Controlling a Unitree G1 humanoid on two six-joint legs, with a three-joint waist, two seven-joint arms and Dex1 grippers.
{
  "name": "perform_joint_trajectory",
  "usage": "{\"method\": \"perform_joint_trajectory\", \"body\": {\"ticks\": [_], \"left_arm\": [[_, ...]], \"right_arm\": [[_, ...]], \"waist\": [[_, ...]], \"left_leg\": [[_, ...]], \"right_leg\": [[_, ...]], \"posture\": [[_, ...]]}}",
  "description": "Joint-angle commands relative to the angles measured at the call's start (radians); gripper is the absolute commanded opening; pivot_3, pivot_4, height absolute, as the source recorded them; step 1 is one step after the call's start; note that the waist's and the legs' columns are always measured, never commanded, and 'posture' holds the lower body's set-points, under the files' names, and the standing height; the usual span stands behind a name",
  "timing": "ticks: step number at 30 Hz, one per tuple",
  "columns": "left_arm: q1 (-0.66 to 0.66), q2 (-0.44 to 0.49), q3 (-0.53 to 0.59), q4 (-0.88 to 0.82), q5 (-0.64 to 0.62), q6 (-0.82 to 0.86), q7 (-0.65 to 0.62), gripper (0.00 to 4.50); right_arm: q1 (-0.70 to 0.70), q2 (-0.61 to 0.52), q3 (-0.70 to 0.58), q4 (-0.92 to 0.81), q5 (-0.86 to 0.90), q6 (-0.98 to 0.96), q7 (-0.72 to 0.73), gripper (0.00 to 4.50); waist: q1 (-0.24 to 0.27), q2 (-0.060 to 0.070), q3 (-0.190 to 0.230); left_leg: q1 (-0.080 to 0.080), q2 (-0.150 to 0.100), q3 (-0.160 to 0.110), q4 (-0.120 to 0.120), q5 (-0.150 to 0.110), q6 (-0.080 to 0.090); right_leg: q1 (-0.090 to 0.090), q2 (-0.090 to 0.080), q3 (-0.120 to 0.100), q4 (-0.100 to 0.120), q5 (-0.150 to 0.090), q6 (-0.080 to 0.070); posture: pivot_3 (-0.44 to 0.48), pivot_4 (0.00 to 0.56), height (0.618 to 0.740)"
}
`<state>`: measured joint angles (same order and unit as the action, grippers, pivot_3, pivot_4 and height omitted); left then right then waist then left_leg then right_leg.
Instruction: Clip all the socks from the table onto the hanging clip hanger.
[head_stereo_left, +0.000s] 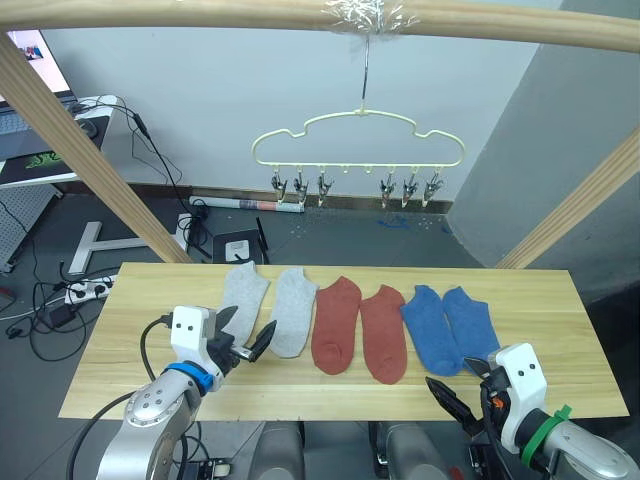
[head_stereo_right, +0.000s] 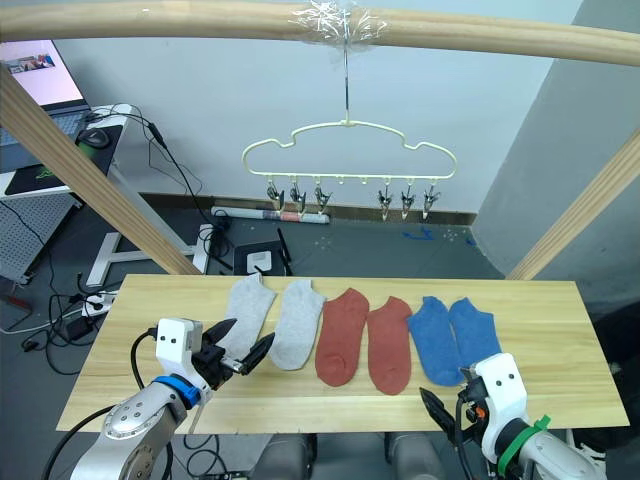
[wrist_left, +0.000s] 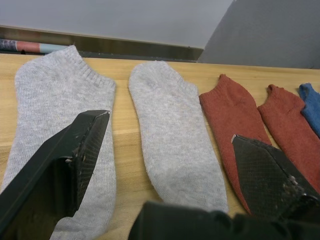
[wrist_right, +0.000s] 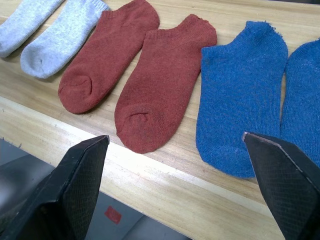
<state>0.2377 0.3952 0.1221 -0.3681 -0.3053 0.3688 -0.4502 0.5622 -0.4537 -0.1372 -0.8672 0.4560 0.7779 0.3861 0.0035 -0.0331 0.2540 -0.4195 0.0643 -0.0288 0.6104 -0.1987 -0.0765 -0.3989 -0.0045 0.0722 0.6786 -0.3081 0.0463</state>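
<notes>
The wooden surface (head_stereo_left: 540, 290) carried six socks in a row: grey pair (head_stereo_left: 268, 305) left, red pair (head_stereo_left: 360, 330) middle, blue pair (head_stereo_left: 450, 325) right. The clip hanger (head_stereo_left: 358, 150) hung behind, every clip empty (no sock was taken yet). The left tool (head_stereo_left: 243, 336) stood wide over the grey ones, the right tool (head_stereo_left: 462, 392) wide near the blue. Next, the left one probably had to descend and pinch a grey sock.

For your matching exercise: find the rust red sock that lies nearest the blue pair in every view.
Left eye: table centre, right of its twin.
Right eye: same place.
Left wrist: far side edge, beside blue.
Right wrist: centre, toe toward the camera.
Shared landmark: the neighbouring blue sock.
</notes>
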Motion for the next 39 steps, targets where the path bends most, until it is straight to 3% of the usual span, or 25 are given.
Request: {"method": "perform_joint_trajectory", "body": {"ticks": [1, 7, 13, 25, 30, 36, 39], "left_arm": [[0.008, 0.0, 0.004, -0.02, 0.004, -0.027, -0.005, 4.49], [-0.008, 0.0, 0.008, -0.027, -0.002, -0.001, 0.009, 4.49], [-0.112, 0.0, 0.019, -0.023, -0.052, 0.126, 0.022, 4.49], [-0.202, -0.03, 0.0, -0.014, -0.038, 0.12, 0.067, 4.49], [-0.307, -0.071, -0.024, 0.014, -0.01, 0.087, 0.099, 3.39], [-0.462, -0.125, -0.053, 0.072, 0.038, 0.047, 0.157, 3.39], [-0.518, -0.148, -0.062, 0.102, 0.066, 0.026, 0.186, 2.84]], "right_arm": [[0.003, -0.003, -0.007, -0.01, 0.017, -0.011, 0.007, 4.5], [-0.007, -0.003, -0.001, -0.002, 0.015, -0.014, 0.011, 4.5], [-0.034, -0.013, -0.003, 0.001, 0.018, -0.01, 0.02, 4.5], [-0.121, -0.067, -0.034, -0.031, 0.061, 0.022, 0.025, 4.5], [-0.223, -0.119, -0.137, -0.061, 0.161, 0.072, 0.042, 4.5], [-0.428, -0.249, -0.287, -0.049, 0.371, 0.163, 0.062, 4.5], [-0.535, -0.328, -0.326, -0.019, 0.451, 0.197, 0.061, 4.5]], "waist": [[0.0, 0.0, 0.0], [0.001, 0.0, 0.0], [0.007, 0.0, 0.0], [0.014, 0.0, -0.001], [0.019, -0.001, -0.001], [0.019, -0.001, 0.0], [0.019, -0.001, 0.0]], "left_leg": [[0.0, 0.0, 0.0, 0.0, 0.0, 0.0], [0.0, 0.0, 0.0, 0.0, 0.0, 0.0], [0.0, 0.0, -0.001, 0.001, 0.0, 0.0], [0.002, 0.0, -0.001, 0.001, 0.0, 0.0], [0.002, 0.0, -0.001, 0.003, 0.0, 0.0], [0.002, -0.001, -0.002, 0.009, 0.0, 0.0], [0.002, -0.001, -0.003, 0.011, 0.0, 0.0]], "right_leg": [[0.0, 0.0, 0.0, 0.0, 0.0, 0.0], [0.0, 0.0, 0.0, 0.0, 0.0, 0.0], [0.001, 0.001, 0.0, 0.0, 0.001, 0.001], [0.003, 0.001, -0.001, 0.001, 0.001, 0.002], [0.004, 0.001, -0.001, 0.001, 0.002, 0.003], [0.008, 0.001, -0.001, 0.001, 0.004, 0.006], [0.009, 0.001, -0.001, 0.001, 0.004, 0.007]], "posture": [[0.116, 0.231, 0.74], [0.12, 0.231, 0.74], [0.124, 0.226, 0.74], [0.122, 0.223, 0.74], [0.11, 0.224, 0.74], [0.101, 0.234, 0.74], [0.09, 0.242, 0.74]]}}
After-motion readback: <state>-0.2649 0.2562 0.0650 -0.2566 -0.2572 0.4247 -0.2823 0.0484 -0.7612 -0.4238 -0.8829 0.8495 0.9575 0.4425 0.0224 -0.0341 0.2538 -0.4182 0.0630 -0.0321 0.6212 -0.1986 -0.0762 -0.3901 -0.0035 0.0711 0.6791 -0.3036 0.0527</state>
